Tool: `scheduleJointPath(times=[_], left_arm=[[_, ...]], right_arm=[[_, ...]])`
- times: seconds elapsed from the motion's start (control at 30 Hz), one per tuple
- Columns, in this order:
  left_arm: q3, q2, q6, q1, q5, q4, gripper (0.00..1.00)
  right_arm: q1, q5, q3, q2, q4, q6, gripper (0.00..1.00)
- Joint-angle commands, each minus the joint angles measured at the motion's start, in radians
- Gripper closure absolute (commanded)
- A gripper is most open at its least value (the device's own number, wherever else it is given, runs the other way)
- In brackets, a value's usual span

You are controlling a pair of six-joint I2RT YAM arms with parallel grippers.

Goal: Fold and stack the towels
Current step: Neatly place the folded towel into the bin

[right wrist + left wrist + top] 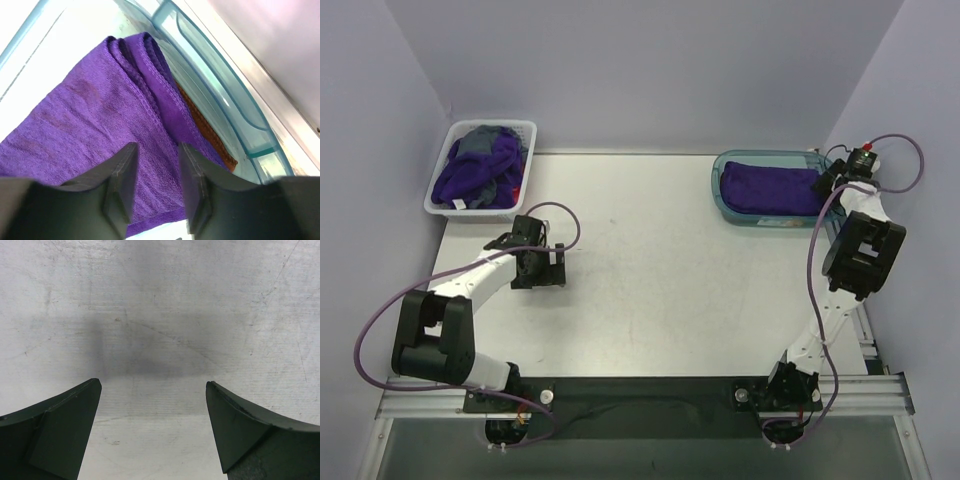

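Towel [85,120], purple, in teal tray [215,75], under right pincer [157,147], narrowly parted and empty, left pincer [153,384] wide open.

Looks bright and evenly lit from overhead in the top view, leaving only faint shadows on the counter [660,260]. Shows a broad, soft grey shadow there in the left wrist view. Blows out to white beside the teal tray [261,151] in the right wrist view, rendering the near jaws dark and slightly soft.

The towels [90,125] are fuzzy terry, the tray [225,100] glossy plastic, the table [160,305] scuffed matt.
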Motion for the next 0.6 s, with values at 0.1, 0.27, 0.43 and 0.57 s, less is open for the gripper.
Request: scheduleJointPath(times=[0.1,0.27,0.43,0.57], left_arm=[[0.031,-0.088,0.001,0.004,0.020,0.028,0.03],[0.027,-0.226,-0.008,0.004,0.006,0.036,0.03],[0.080,-0.441,-0.031,0.004,-0.022,-0.039,0.03],[0.180,-0.566,-0.040,-0.002,-0.075,-0.178,0.03]], right_arm=[[0.071,0.079,-0.020,-0.219,-0.020,-0.132,0.43],[0.165,0.178,-0.146,-0.521,-0.051,-0.173,0.17],[0.231,0.282,-0.335,-0.854,-0.192,-0.118,0.03],[0.236,0.288,-0.476,-1.225,-0.311,-0.077,0.00]])
